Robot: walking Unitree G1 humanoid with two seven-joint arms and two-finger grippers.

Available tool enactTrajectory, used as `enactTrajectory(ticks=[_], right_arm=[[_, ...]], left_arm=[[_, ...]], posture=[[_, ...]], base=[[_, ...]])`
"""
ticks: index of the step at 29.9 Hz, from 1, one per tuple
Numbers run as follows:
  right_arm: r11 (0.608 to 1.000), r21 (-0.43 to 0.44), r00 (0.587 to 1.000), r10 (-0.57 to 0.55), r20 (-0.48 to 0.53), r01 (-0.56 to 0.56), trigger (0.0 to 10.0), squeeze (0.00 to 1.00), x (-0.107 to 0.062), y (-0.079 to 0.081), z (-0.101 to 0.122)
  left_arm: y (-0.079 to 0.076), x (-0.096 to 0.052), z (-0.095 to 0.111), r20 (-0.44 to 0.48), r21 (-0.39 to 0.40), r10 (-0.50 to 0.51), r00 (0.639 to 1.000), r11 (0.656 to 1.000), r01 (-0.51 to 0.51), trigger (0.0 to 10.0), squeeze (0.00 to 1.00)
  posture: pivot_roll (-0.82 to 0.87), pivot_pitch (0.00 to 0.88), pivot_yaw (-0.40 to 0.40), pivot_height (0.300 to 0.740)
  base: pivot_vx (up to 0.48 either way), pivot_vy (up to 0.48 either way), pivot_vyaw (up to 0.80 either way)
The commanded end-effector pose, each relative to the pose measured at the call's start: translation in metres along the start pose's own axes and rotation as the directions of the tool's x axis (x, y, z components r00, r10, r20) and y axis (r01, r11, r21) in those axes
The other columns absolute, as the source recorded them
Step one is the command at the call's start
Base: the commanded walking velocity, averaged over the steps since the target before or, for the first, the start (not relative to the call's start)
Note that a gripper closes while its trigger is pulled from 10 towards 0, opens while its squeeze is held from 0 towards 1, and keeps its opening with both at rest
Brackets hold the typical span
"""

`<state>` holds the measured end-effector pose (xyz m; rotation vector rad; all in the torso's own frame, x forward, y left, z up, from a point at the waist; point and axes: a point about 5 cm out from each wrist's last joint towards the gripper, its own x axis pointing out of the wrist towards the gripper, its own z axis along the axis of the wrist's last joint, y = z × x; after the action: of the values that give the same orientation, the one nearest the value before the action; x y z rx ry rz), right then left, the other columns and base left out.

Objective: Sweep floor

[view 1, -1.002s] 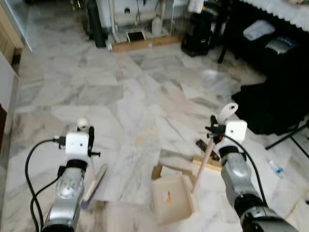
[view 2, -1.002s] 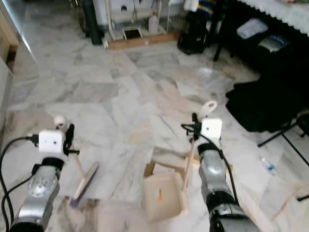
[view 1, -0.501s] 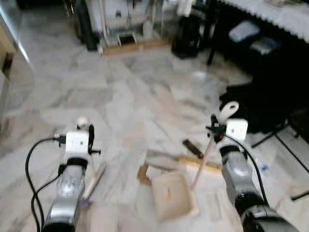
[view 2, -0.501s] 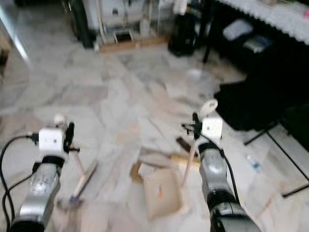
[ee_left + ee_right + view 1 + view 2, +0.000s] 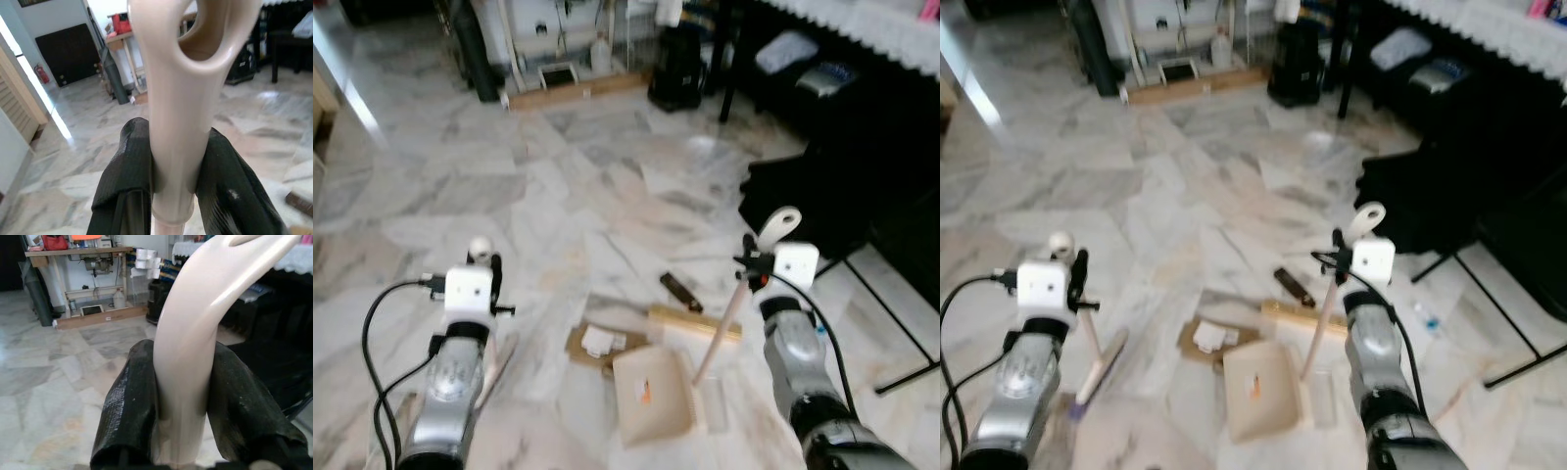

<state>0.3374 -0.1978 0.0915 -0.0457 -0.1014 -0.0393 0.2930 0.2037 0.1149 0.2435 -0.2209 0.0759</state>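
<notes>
While left hand (image 5: 173, 183) grips broom handle (image 5: 178, 98); right hand (image 5: 188, 431) seemingly holds dustpan (image 5: 651, 395).

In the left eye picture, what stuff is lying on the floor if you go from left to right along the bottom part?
Broom head → flat cardboard piece → dustpan → dustpan handle → small bottle.

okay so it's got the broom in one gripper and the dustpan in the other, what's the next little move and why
Probably draw the broom in the left gripper toward the cardboard scrap and wood strip. That litter lies just beyond the dustpan, which the right gripper holds by its handle, mouth facing left.
</notes>
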Motion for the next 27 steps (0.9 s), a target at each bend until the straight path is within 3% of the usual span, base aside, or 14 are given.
enactTrajectory(ticks=[1, 27], right_arm=[[1.0, 0.002, 0.999, 0.006, 0.047, -0.006, 10.0, 0.0, 0.0055, 0.0027, 0.0104], [1.0, 0.004, 0.999, 0.007, 0.049, -0.007, 10.0, 0.0, 0.0058, 0.0025, 0.0109]], left_arm=[[0.0036, 0.0013, 0.0054, 0.033, 0.016, 0.005, 0.999, 1.0, -0.005, 10.0, 0.0], [0.0028, 0.0029, 0.0068, 0.038, 0.013, 0.001, 0.999, 1.0, -0.002, 10.0, 0.0]], posture=[[0.1, 0.085, 0.002, 0.74], [0.09, 0.088, 0.006, 0.74]], base=[[0.0, -0.259, 0.0], [0.0, -0.258, 0.0]])
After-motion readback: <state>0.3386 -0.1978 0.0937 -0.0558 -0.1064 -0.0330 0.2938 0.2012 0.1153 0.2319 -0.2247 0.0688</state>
